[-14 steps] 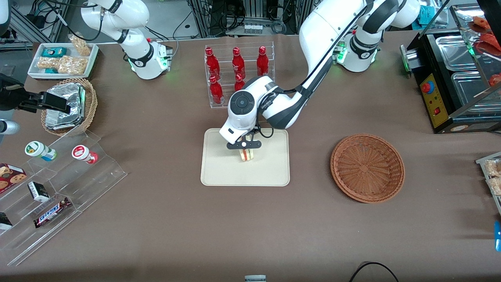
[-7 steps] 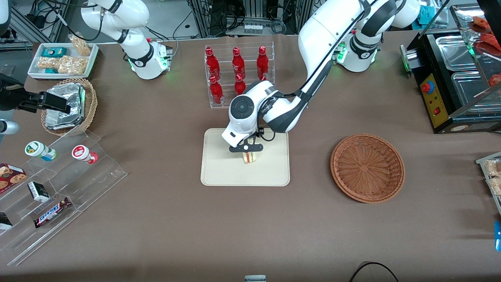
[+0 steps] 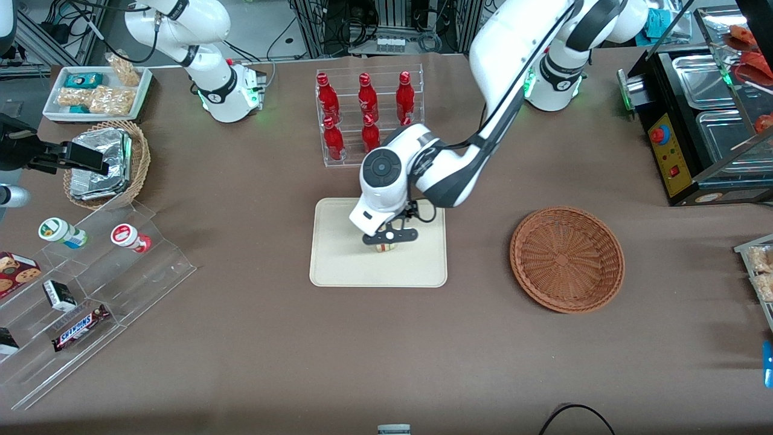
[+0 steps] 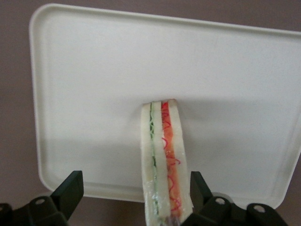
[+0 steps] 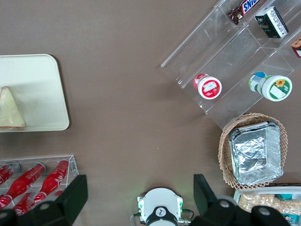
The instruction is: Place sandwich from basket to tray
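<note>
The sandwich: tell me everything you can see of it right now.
The small triangular sandwich of pale white bread stands on edge on the flat cream-beige rectangular tray, cut face up, showing a green stripe beside a red-orange one. The left gripper hangs directly above it with its black fingers spread wide on either side, one clear of the bread, the other close beside it. The round reddish-brown wicker basket holds nothing.

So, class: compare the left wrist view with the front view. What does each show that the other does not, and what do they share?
Only the left wrist view shows the sandwich's filling stripes up close, red-orange and green, with the gripper's fingers spread apart on either side of it. Of the two, only the front view shows the basket holding nothing toward the working arm's end of the table, and the red bottles in their rack. Both show the sandwich on the tray, with the gripper just above it.
</note>
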